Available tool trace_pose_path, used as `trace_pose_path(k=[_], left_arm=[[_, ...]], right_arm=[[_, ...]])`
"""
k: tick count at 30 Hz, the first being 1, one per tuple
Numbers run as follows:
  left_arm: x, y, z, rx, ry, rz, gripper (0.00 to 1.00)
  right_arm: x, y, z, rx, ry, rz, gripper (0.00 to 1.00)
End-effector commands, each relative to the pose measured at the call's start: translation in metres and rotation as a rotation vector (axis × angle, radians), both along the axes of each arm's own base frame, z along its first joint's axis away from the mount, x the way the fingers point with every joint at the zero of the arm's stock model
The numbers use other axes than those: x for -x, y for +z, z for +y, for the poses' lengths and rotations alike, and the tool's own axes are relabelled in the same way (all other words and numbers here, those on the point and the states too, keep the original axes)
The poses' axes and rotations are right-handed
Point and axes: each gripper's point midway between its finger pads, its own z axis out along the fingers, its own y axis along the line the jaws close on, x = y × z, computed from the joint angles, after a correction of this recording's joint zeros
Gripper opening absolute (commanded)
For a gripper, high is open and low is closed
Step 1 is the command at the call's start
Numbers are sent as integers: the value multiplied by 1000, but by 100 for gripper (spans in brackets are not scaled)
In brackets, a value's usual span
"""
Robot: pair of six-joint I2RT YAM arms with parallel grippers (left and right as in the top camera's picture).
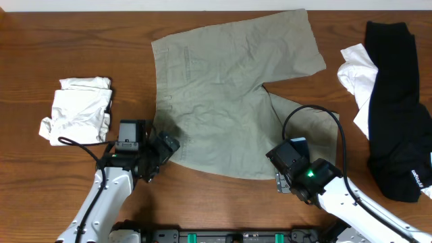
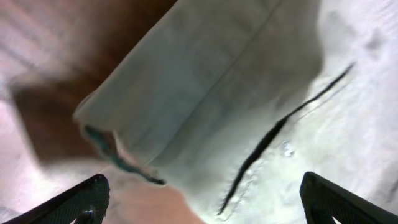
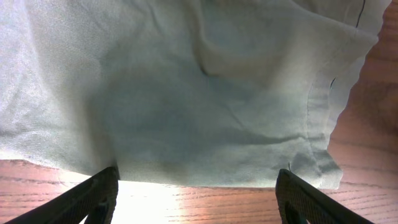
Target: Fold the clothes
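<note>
**Tabletop:** A brown wood-grain tabletop carries all garments.

**Main item:** The khaki shorts lie spread out and unfolded in the middle of the tabletop, lightly wrinkled. One leg reaches toward the far right. The other leg lies nearer the robot on the right.

**Other items:**
- A folded white garment sits at the left, well apart from the shorts.
- A black garment lies in a long strip at the right edge.
- The black garment rests partly on a loose white cloth.

**Left hand:** The left hand is at the near left corner of the shorts.
- In the left wrist view its fingers stand wide apart with nothing clamped between them.
- That view is blurred. It shows a corner of the shorts over the wood, with a dark diagonal slit in the fabric.

**Right hand:** The right hand is at the near edge of the nearer leg.
- In the right wrist view its fingers are apart and grip nothing.
- The hem of the shorts lies just ahead of the fingertips.
- Bare wood shows below the hem and at the right.

**Contact:** Whether either hand touches the cloth cannot be told.
</note>
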Motion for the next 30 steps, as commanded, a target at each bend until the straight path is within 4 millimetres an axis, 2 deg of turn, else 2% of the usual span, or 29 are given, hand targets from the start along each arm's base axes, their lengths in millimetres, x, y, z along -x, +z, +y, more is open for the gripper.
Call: trace_pose_path(k=[1,4,7,10,12,13,16,24,27,30], left_arm=[[13,-18,11,-38,82,68,98],[10,-27,20,-69,147,53,98],[0,-30,19,-63,147,16,99],[-4,-32,19,-62,147,10,92],[-5,-34,19,-62,147,11,70],[-5,-35,19,-63,147,14,49],[-4,-35,18,-60,145,15,6],[12,-32,14,-59,61,46,6],[7,-16,13,-66,32,-22,6],[-6,10,13,-66,23,-139,6]], right_arm=[[-1,1,-2,22,12,-19,79],[-1,1,-3,23,11,-19,79],[-1,1,-3,23,11,-19,79],[-1,1,-3,22,7,-20,78],[-2,1,-3,21,1,-22,78],[-2,1,-3,20,0,-22,77],[-2,2,-3,19,-11,-25,77],[-2,5,-12,46,-71,-51,75],[-2,10,-7,2,-69,-63,76],[-5,24,2,-75,-64,-101,77]])
